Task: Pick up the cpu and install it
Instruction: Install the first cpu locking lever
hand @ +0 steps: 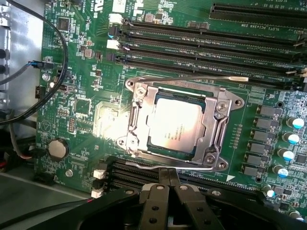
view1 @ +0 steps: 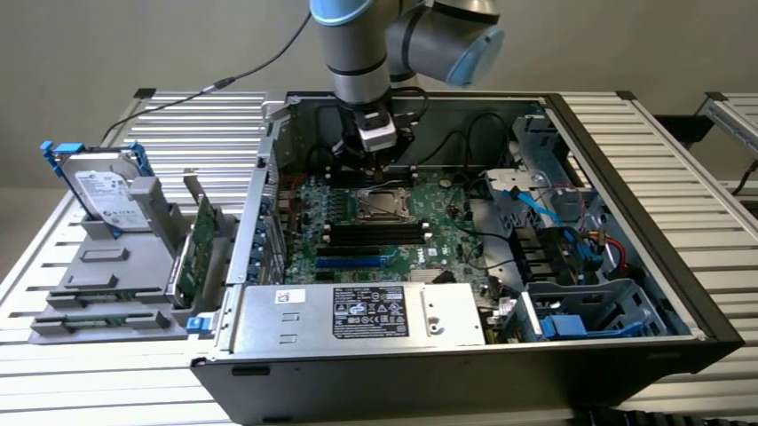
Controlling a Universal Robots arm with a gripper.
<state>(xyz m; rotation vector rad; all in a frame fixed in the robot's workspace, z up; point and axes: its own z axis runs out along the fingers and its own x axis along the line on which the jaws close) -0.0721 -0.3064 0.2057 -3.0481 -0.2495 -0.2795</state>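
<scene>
Presently the small flat square cpu with silvery metal top plate (hand: pixel 172 125) sits in the metal socket frame (hand: pixel 218 127) on the green motherboard (hand: pixel 72 96). Black gripper (hand: pixel 169 184) hovers beside it, fingers pressed together, empty. Judged light, rigid, fragile underneath; best gripped by opposite edges.

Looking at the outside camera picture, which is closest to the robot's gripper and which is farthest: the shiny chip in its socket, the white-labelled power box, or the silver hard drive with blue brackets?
From the shut gripper:
1. Small square silvery-grey cpu, seated in its metal socket frame, just below the gripper.
2. Grey metal power supply box with a white label, along the case's front edge.
3. Silver hard drive with blue brackets, outside the case, at the exterior view's left.
</scene>
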